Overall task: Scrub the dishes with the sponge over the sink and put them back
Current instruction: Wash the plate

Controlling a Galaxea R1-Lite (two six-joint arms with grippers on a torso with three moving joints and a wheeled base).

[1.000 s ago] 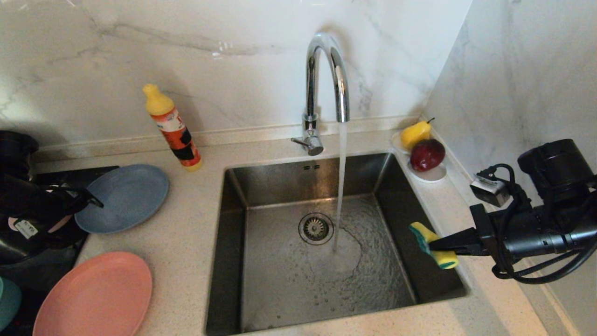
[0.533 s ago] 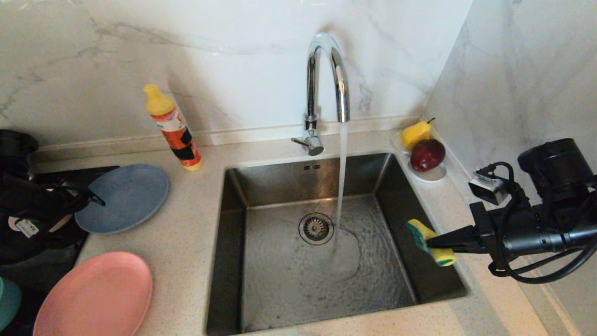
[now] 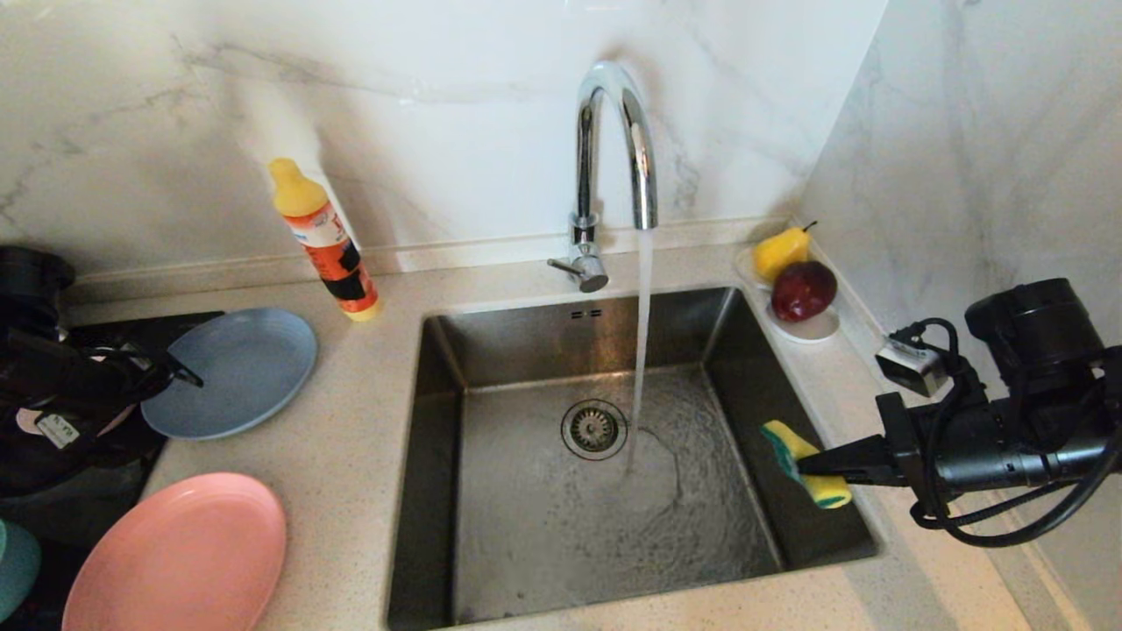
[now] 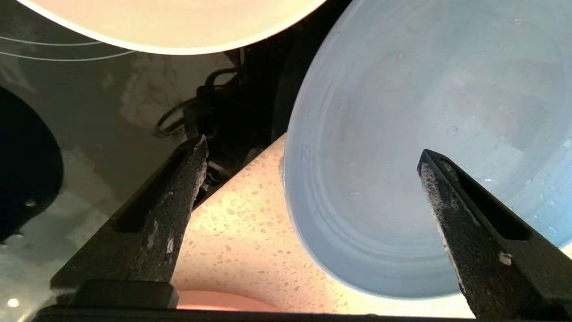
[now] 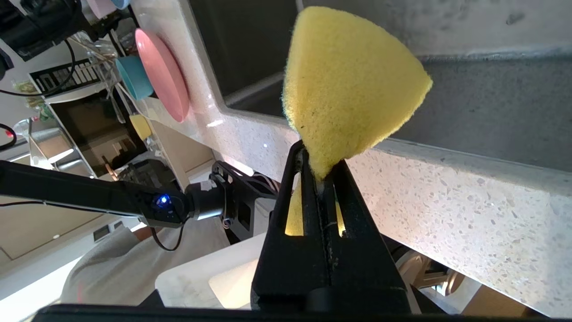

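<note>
My right gripper [image 3: 802, 467] pinches 1 sponge [image 3: 802, 462] tight at the right edge of the sink [image 3: 526, 526], where 1 stream runs from the faucet [image 3: 614, 149]. My left gripper [image 4: 313, 165], fingers spread wide and empty, hovers over 1 grey-blue plate [image 3: 232, 372], beside 1 salmon-pink plate [image 3: 180, 556], 1 teal bowl [image 3: 13, 565] and 1 bottle [image 3: 324, 241].
</note>
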